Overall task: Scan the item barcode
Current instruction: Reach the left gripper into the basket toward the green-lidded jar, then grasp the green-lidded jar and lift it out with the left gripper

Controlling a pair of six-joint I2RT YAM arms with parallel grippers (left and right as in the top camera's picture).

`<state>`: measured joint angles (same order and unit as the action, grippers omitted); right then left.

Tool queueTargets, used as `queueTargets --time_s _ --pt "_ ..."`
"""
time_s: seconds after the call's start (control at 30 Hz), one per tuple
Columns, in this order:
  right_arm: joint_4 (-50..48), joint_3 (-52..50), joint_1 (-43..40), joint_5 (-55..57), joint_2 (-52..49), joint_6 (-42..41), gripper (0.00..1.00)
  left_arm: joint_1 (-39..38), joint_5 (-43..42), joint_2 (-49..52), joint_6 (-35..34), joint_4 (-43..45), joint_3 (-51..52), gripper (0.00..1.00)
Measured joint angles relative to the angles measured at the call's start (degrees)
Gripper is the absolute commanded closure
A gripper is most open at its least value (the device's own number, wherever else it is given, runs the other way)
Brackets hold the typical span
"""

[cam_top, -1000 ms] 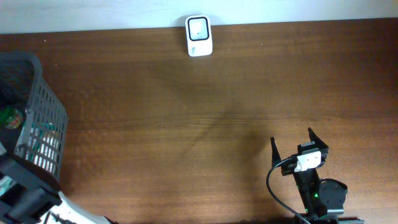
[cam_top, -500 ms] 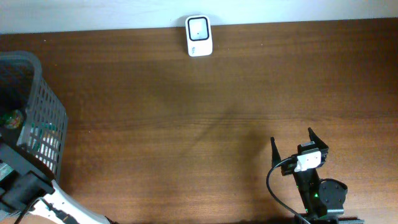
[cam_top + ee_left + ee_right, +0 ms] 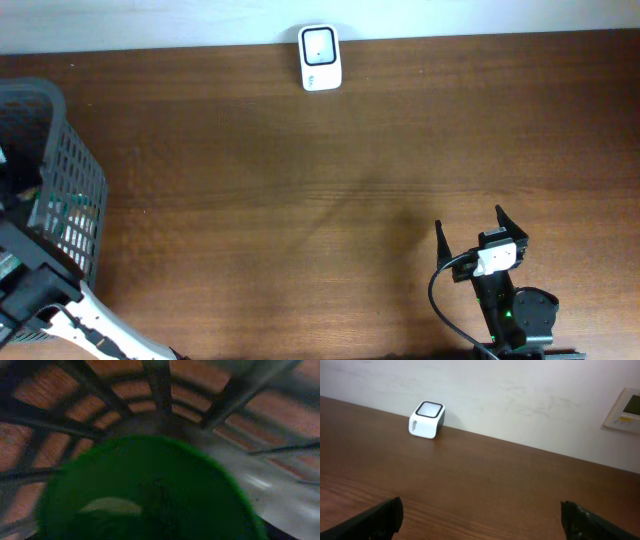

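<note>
Change since 1 second ago is all on my left side: the green item then showed through the basket (image 3: 75, 190) from overhead, and now my left arm (image 3: 40, 290) has swung further in and covers it. My right claw (image 3: 469, 228) and the scanner (image 3: 320, 58) have not shifted.

The basket sits at the worktop's (image 3: 300, 200) left edge, partly cut off by the frame. The scanner stands at the far edge, against the wall. My right claw is near the front edge on the right, fingers spread wide apart and holding nothing. A broad run of bare wood lies between these 3.

Only the left wrist view shows the item (image 3: 150, 485): a blurred green round shape filling most of the frame, very close, with the basket's dark ribs and wood beyond them. Overhead hides my left claw's fingers in the basket, but that claw is still apart, not clamped.

The right wrist view shows the scanner as a white box with a dark side and dark top window, and a wall panel (image 3: 625, 410) at far right, which overhead does not show.
</note>
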<state>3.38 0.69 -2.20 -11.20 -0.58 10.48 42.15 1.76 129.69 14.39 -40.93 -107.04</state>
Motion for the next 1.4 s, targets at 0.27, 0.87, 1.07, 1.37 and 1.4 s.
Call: queueTargets --time_s 0.27,0.87,1.07,1.37,1.4 --pt "0.0 0.0 0.0 0.0 0.0 0.0 0.02 -0.02 -0.04 0.22 -0.5 -0.46 -0.55 0.4" --pt "0.0 0.0 0.0 0.0 0.0 0.0 0.02 -0.79 -3.48 -23.76 -8.26 -7.15 -1.68 0.4" --pt "0.0 0.0 0.0 0.0 0.0 0.0 0.02 -1.29 -6.25 -32.98 -10.73 -10.01 -1.73 0.39" --pt "0.0 0.0 0.0 0.0 0.0 -0.02 0.02 -16.55 -11.69 -45.31 -12.5 -17.66 -1.84 0.37" --pt "0.0 0.0 0.0 0.0 0.0 -0.02 0.01 -19.93 -12.33 -45.97 -12.74 -19.28 -1.97 0.37"
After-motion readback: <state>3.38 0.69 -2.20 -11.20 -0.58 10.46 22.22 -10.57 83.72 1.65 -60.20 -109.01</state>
